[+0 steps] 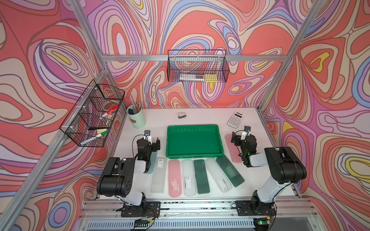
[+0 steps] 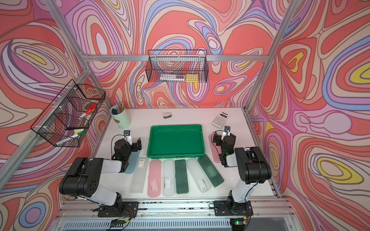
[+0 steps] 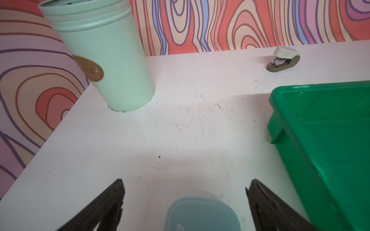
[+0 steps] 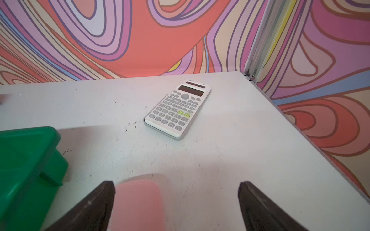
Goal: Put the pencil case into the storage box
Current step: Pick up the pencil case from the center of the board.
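Observation:
The green storage box [image 1: 194, 144] sits empty mid-table, also seen in the second top view as the storage box [image 2: 176, 143]. Several pencil cases lie in a row before it: clear [image 1: 159, 176], pink [image 1: 174, 178], dark green [image 1: 201, 176] and others. My left gripper [image 3: 186, 182] is open left of the box, above the end of a blue pencil case [image 3: 202, 214]. My right gripper [image 4: 176, 183] is open right of the box, over the end of a pink pencil case [image 4: 138, 204]. Neither holds anything.
A mint pen cup [image 1: 136, 118] stands at the back left, a stapler [image 1: 181, 115] at the back middle, a calculator [image 1: 235, 118] at the back right. Black wire baskets hang on the left wall [image 1: 94, 114] and back wall [image 1: 197, 67].

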Robot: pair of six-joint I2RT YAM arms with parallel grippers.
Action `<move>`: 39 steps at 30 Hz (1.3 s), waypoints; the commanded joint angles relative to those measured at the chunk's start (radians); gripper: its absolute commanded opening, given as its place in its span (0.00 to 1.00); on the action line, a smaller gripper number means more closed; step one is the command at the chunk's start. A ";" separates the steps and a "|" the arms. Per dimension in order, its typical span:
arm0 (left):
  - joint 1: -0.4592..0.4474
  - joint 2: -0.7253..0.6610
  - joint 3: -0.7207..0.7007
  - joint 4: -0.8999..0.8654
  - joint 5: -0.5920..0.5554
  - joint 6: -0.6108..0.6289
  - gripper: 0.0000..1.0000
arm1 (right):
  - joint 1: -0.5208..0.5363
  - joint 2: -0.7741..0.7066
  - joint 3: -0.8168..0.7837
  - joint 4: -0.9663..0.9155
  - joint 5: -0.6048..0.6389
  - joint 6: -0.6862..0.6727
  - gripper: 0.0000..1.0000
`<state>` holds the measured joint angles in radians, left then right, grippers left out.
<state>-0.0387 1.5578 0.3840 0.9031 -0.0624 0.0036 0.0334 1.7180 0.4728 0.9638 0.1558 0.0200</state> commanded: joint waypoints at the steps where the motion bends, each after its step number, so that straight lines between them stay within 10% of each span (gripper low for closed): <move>1: 0.005 -0.021 -0.009 -0.016 0.003 0.007 0.99 | -0.004 -0.021 -0.009 -0.007 -0.007 0.006 0.98; 26: 0.004 -0.071 -0.021 -0.030 -0.113 -0.036 0.95 | -0.003 -0.030 -0.012 -0.001 0.017 0.000 0.98; 31: -0.030 -0.262 0.013 -0.277 -0.279 -0.094 0.94 | -0.001 -0.153 0.191 -0.483 0.151 0.081 0.98; 39: -0.036 -0.442 0.218 -0.783 -0.218 -0.363 0.97 | -0.002 -0.204 0.445 -1.040 0.084 0.294 0.98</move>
<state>-0.0669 1.1358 0.5232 0.3809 -0.2882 -0.2234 0.0338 1.5257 0.8955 0.2356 0.2539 0.2089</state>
